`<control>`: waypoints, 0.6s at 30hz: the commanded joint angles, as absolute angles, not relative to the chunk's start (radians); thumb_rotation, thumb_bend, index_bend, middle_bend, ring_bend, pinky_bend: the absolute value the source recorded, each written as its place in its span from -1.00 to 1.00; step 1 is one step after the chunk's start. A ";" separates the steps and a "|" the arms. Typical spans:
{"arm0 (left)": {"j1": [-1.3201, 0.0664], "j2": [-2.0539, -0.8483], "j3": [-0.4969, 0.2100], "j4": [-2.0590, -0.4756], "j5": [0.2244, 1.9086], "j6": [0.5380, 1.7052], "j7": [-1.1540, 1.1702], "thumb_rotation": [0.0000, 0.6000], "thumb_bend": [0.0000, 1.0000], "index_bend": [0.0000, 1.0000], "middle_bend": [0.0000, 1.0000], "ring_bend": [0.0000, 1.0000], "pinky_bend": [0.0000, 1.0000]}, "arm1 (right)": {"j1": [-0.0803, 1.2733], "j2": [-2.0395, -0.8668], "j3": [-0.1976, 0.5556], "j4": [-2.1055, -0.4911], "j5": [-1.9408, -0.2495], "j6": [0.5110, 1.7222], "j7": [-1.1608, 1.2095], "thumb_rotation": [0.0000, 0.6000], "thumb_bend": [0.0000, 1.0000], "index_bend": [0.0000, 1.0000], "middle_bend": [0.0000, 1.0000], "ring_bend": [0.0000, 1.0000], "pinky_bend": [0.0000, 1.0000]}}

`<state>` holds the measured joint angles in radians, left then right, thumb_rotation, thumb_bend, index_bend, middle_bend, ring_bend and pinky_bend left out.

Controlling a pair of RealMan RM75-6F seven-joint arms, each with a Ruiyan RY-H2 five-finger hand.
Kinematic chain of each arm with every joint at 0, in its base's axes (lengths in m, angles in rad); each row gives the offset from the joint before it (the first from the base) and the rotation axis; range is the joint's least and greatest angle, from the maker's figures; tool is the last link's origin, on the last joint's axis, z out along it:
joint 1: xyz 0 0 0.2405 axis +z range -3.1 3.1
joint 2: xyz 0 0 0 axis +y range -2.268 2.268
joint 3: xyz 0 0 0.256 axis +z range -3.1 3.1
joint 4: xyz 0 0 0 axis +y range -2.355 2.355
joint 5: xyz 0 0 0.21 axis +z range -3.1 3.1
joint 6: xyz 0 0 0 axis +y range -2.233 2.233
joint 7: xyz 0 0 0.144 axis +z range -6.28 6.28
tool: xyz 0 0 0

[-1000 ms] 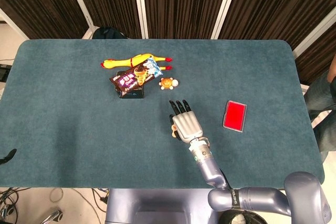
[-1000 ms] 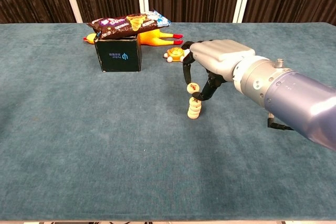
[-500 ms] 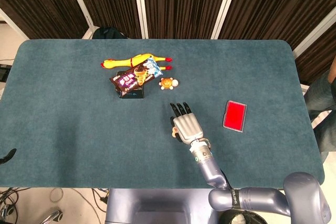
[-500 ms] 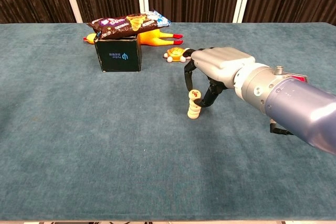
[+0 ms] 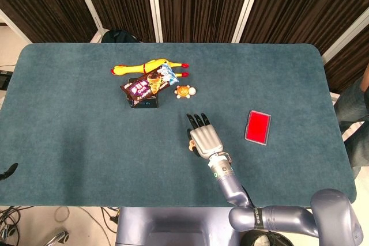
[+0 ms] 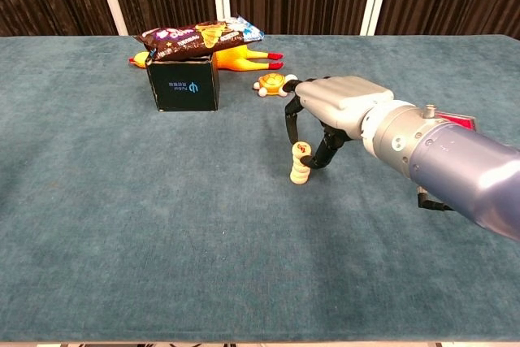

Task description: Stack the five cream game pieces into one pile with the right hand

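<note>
The right hand (image 6: pixel 329 111) hangs palm-down over the table (image 5: pixel 69 142), its smooth grey shell glossy, black fingers (image 6: pixel 289 123) curving down around the pile (image 6: pixel 301 164). The thumb and a finger close in on the top piece (image 6: pixel 301 149), which sits tilted on the stack; whether they pinch it or only touch it I cannot tell from here. The pile is a short column of small, round, cream discs, standing upright on the table just under the fingertips. From the head view only a sliver of it (image 5: pixel 189 145) peeks out at the hand's (image 5: pixel 204 137) nine o'clock side.

The table is covered in teal, carpet-like felt with rounded corners. At the hand's three o'clock lies a flat red card (image 5: pixel 258 127). Toward eleven o'clock sits a small orange turtle toy (image 5: pixel 184 91), and further that way a black box (image 6: pixel 184 83) with a shiny, crinkled snack bag (image 6: pixel 203 36) laid across its top. Behind the box stretches a yellow rubber chicken (image 5: pixel 141 67).

The left hand shows only as a dark sliver of fingers at the far left edge of the head view.
</note>
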<state>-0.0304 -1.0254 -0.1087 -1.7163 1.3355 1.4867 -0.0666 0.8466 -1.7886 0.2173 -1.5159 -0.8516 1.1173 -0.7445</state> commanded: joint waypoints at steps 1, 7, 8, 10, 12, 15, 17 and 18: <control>-0.030 -1.025 -0.109 -1.716 1.335 1.487 -0.067 1.00 -0.66 -0.70 -1.00 -1.00 -0.86 | 0.847 -1.791 0.217 -1.513 -0.852 1.117 -0.744 1.00 -0.24 0.05 -1.00 -1.00 -1.00; -0.031 -1.026 -0.108 -1.716 1.336 1.487 -0.066 1.00 -0.66 -0.70 -1.00 -1.00 -0.86 | 0.847 -1.792 0.218 -1.509 -0.851 1.116 -0.743 1.00 -0.24 0.04 -1.00 -1.00 -1.00; -0.031 -1.026 -0.109 -1.716 1.336 1.487 -0.066 1.00 -0.67 -0.70 -1.00 -1.00 -0.86 | 0.847 -1.792 0.217 -1.509 -0.851 1.115 -0.743 1.00 -0.24 0.03 -1.00 -1.00 -1.00; -0.031 -1.025 -0.108 -1.716 1.336 1.485 -0.067 1.00 -0.66 -0.70 -1.00 -1.00 -0.86 | 0.847 -1.790 0.215 -1.510 -0.849 1.112 -0.745 1.00 -0.24 -0.02 -1.00 -1.00 -1.00; -0.031 -1.025 -0.108 -1.717 1.336 1.484 -0.070 1.00 -0.66 -0.70 -1.00 -1.00 -0.86 | 0.848 -1.789 0.213 -1.512 -0.847 1.109 -0.747 1.00 -0.24 -0.04 -1.00 -1.00 -1.00; -0.031 -1.025 -0.108 -1.715 1.338 1.486 -0.068 1.00 -0.66 -0.70 -1.00 -1.00 -0.86 | 0.849 -1.790 0.213 -1.511 -0.845 1.108 -0.748 1.00 -0.24 -0.06 -1.00 -1.00 -1.00; -0.031 -1.026 -0.108 -1.716 1.338 1.487 -0.068 1.00 -0.66 -0.70 -1.00 -1.00 -0.86 | 0.849 -1.792 0.214 -1.507 -0.844 1.108 -0.748 1.00 -0.24 -0.06 -1.00 -1.00 -1.00; -0.030 -1.026 -0.108 -1.715 1.337 1.487 -0.069 1.00 -0.66 -0.70 -1.00 -1.00 -0.86 | 0.849 -1.793 0.214 -1.505 -0.843 1.108 -0.748 1.00 -0.24 -0.06 -1.00 -1.00 -1.00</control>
